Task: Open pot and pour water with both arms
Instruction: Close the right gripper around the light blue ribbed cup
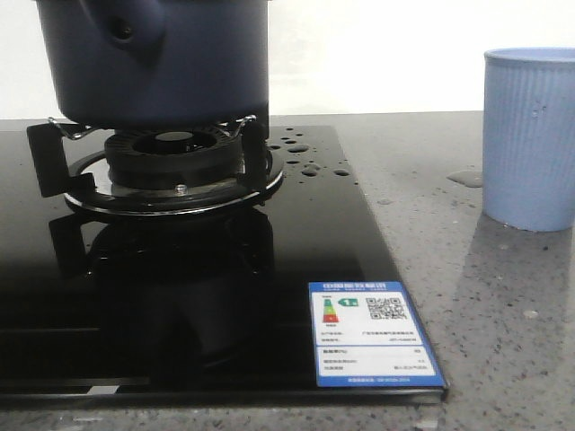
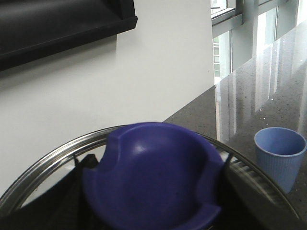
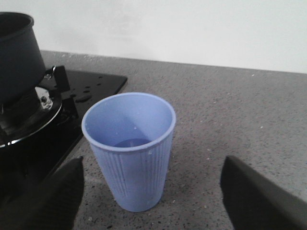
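The dark navy pot [image 1: 180, 63] stands on the burner at the far left, its stub with a small hole [image 1: 121, 31] facing me. It also shows in the right wrist view [image 3: 14, 52], its rim seemingly uncovered. My left gripper [image 2: 153, 191] is shut on the lid's dark blue knob [image 2: 153, 172]; black fingers [image 2: 85, 165] flank it, and the lid's steel rim [image 2: 43, 163] arcs around. My right gripper [image 3: 153, 201] is open, with its fingers [image 3: 53, 191] either side of the light blue ribbed cup [image 3: 129, 148], not touching. The cup holds a little water.
The black glass cooktop [image 1: 180, 296] carries the burner supports [image 1: 45, 153], water drops [image 1: 310, 166] and an energy label [image 1: 373, 332]. The cup [image 1: 530, 135] stands on the grey speckled counter [image 1: 503, 296] to the right. A small puddle [image 1: 467, 178] lies beside it. A white wall is behind.
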You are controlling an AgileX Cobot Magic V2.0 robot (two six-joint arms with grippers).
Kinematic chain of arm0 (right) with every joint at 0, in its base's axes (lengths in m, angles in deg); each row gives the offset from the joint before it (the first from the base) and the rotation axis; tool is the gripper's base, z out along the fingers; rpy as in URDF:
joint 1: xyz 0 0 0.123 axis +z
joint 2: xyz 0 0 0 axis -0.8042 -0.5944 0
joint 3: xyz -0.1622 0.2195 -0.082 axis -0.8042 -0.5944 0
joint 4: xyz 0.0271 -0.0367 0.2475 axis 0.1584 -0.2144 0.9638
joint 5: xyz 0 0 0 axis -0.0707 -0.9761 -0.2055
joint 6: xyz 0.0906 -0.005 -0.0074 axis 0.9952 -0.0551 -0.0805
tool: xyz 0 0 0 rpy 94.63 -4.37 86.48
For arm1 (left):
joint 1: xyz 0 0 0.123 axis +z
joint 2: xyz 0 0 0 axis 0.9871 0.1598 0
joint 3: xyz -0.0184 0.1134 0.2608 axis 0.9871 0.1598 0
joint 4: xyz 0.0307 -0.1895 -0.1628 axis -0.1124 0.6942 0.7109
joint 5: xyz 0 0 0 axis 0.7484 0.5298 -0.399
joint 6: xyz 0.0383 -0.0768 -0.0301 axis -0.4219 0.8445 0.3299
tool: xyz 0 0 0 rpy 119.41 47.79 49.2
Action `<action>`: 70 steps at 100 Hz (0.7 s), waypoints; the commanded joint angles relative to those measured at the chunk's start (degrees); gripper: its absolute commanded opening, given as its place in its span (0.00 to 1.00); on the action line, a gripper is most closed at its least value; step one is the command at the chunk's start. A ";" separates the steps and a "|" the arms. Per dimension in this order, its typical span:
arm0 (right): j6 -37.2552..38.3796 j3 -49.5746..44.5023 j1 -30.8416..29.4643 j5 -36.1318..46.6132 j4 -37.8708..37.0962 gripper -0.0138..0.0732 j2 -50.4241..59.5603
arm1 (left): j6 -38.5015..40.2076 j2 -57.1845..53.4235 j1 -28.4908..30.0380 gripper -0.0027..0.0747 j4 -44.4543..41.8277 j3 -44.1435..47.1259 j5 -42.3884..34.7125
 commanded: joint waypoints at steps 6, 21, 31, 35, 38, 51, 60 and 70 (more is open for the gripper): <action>-2.28 3.67 1.99 2.86 1.53 0.81 -3.65 | 0.66 -2.14 0.07 0.33 4.47 0.82 -3.55; -3.30 4.19 4.89 5.16 1.53 0.81 -7.10 | 0.66 -2.49 0.07 0.33 5.85 1.13 -3.43; -3.30 4.19 6.80 7.77 1.53 0.81 -11.23 | 0.66 -2.49 0.07 0.33 8.42 1.13 -3.43; -3.30 4.19 7.40 8.72 1.53 0.81 -12.84 | 0.66 -2.49 0.07 0.33 8.95 1.13 -3.43; -3.30 4.19 7.90 9.69 1.53 0.81 -14.47 | 0.66 -2.49 0.07 0.33 9.21 1.13 -3.43; -3.30 4.19 9.38 14.89 1.53 0.81 -19.52 | 0.66 -2.49 0.07 0.33 9.21 1.13 -2.87; -3.30 4.19 11.12 18.66 1.53 0.81 -22.02 | 0.66 -2.49 0.07 0.33 9.21 1.13 -2.00; -3.30 4.19 13.72 23.33 1.53 0.81 -24.67 | 0.66 -2.49 0.07 0.33 9.21 1.13 -2.00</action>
